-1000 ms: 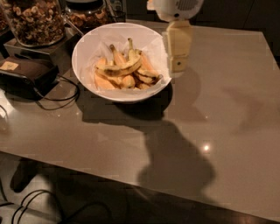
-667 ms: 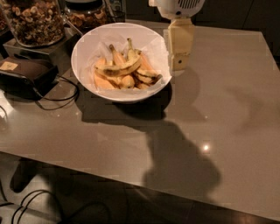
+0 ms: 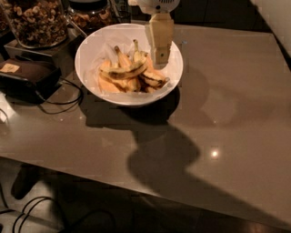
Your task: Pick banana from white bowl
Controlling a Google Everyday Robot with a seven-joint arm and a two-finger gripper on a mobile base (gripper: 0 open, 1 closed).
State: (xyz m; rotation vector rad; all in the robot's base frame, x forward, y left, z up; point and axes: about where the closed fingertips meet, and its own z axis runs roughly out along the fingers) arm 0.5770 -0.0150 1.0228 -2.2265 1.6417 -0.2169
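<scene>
white and smooth, a big, round, deep white bowl (image 3: 88,50) sits on the shiny grey-brown bench (image 3: 236,104). it is close to the far edge and nearer the far left corner than the far right one. yellow bananas (image 3: 125,73) with dark brown marks lie in a pile in the middle and right part of the bowl. two stems poke up from the pile. all the bananas rest inside the bowl.

a cream-coloured gripper (image 3: 160,59) hangs down from a round white arm part (image 3: 157,4) at the far edge. its tip is over the right side of the bowl, just beside the bananas. i cannot tell if it touches one, and i cannot tell if the gripper is open or closed.

two clear glass jars stand at the far left corner. one nut jar (image 3: 34,20) is full of brown nuts, and a second jar (image 3: 91,13) stands just behind the bowl. a flat black box (image 3: 27,79) with a small tan tag (image 3: 10,68) lies by the left edge, near the bowl. thin black cables (image 3: 63,98) curl from the box toward the bowl.

a big dark shadow (image 3: 163,154) spreads from the bowl toward the near edge. a small bright spot of light (image 3: 214,153) shines beside it. under the near left corner, dark floor cables (image 3: 32,214) lie in loops.
</scene>
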